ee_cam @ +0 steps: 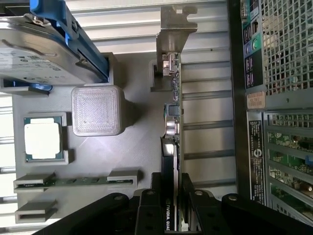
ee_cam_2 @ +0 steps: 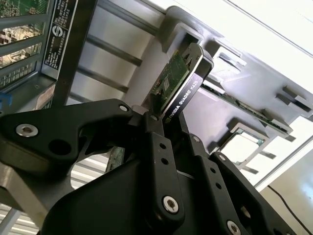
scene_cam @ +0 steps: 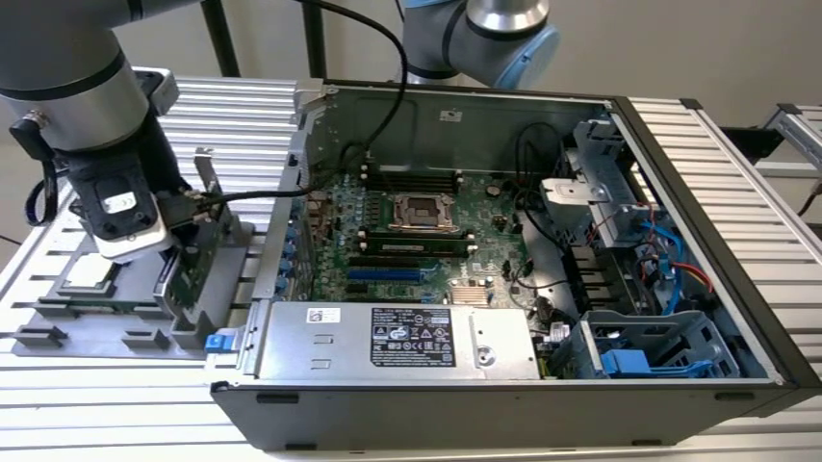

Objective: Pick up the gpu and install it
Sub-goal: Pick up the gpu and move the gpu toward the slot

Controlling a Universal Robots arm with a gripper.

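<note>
Second wrist view: black gripper (ee_cam_2: 164, 120) clenched on flat green-and-black gpu card (ee_cam_2: 180, 81), pinching both faces. Card is held on edge just above grey slotted holder (ee_cam: 137, 147), beside open computer case (scene_cam: 514, 419), upper edge exposed for gripping.

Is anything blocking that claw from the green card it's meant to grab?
Nothing visible does. The gripper sits right at the gpu, which it holds on edge just above the grey holder, with no other part between them.
</note>
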